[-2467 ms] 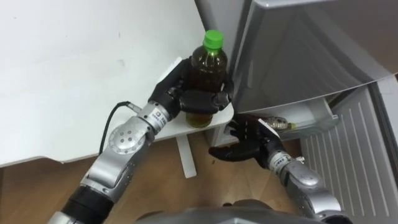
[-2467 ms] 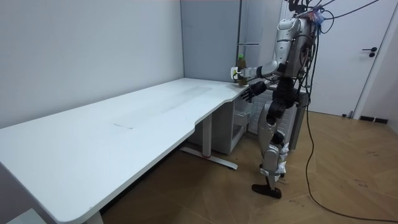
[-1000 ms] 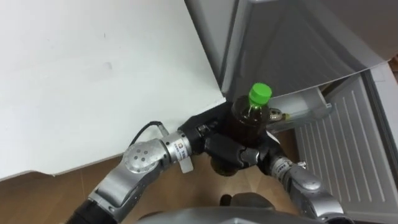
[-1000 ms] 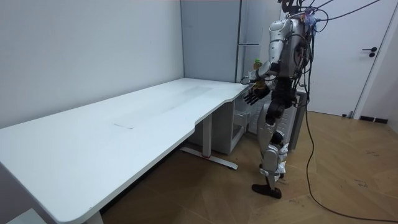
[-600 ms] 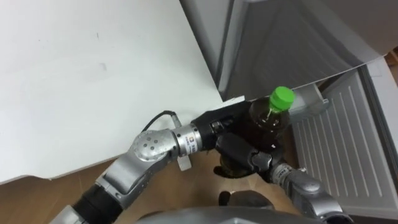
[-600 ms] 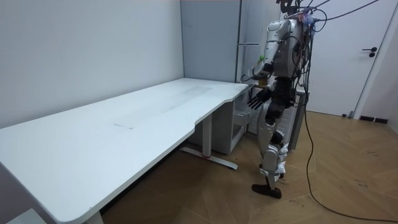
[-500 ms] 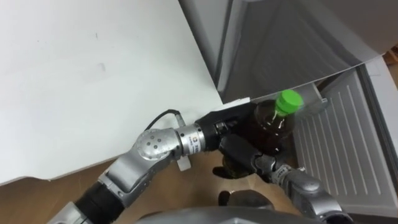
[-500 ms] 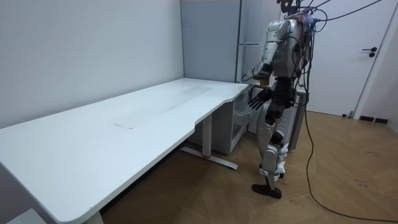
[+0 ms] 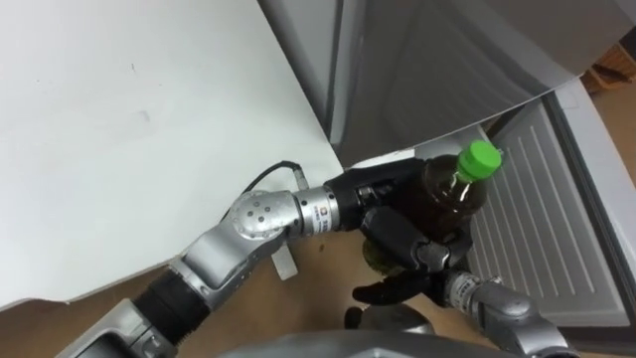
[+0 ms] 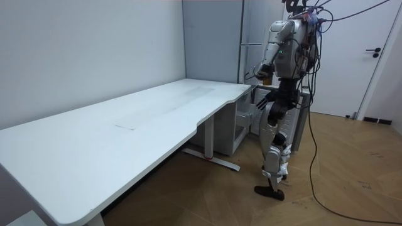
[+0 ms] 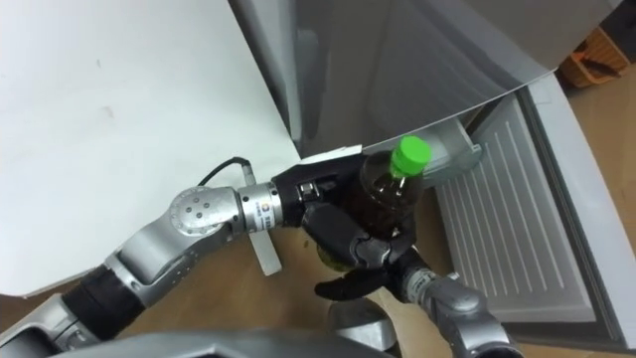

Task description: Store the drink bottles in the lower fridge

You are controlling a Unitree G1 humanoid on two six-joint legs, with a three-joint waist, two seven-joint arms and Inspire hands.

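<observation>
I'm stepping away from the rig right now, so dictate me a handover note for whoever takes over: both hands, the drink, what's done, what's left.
Left hand: fingers curled round the green-capped bottle, holding it in the air, clear of the white table, in front of the fridge's open lower part.
Right hand: open, fingers spread, just under the bottle; I cannot tell whether it touches it.
Done: the bottle is in hand at the fridge, and the lower part is open.
Left: set the bottle inside the lower fridge and let go.
</observation>
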